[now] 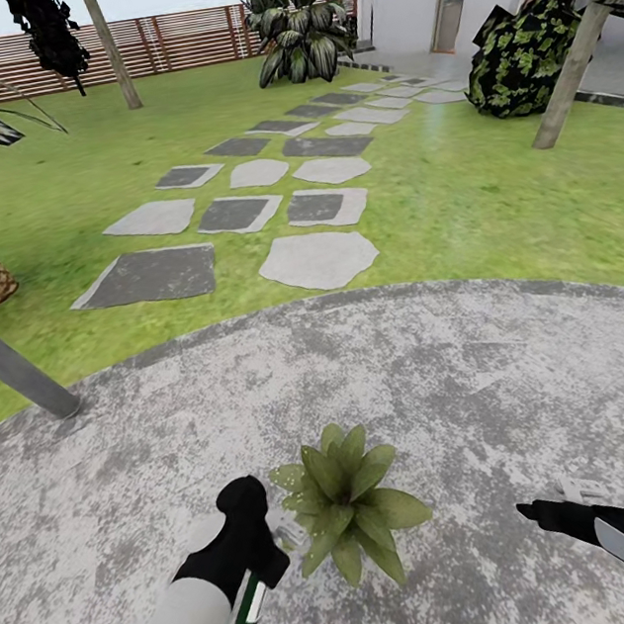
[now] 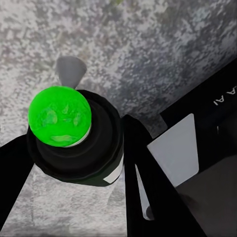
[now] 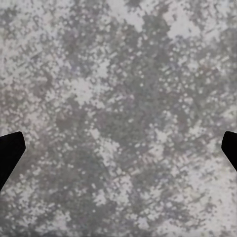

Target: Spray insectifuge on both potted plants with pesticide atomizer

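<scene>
We see our left claw (image 1: 260, 550) clenched around the atomizer (image 1: 247, 612), just beside the potted plant (image 1: 347, 502) on the grey patio (image 1: 482, 377). Our right claw (image 1: 542, 510) is released, its fingertips (image 3: 10, 153) wide apart over bare paving.

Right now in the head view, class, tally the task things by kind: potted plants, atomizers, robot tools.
potted plant: 1
pesticide atomizer: 1
robot tools: 2, left tool and right tool
Total: 4
</scene>
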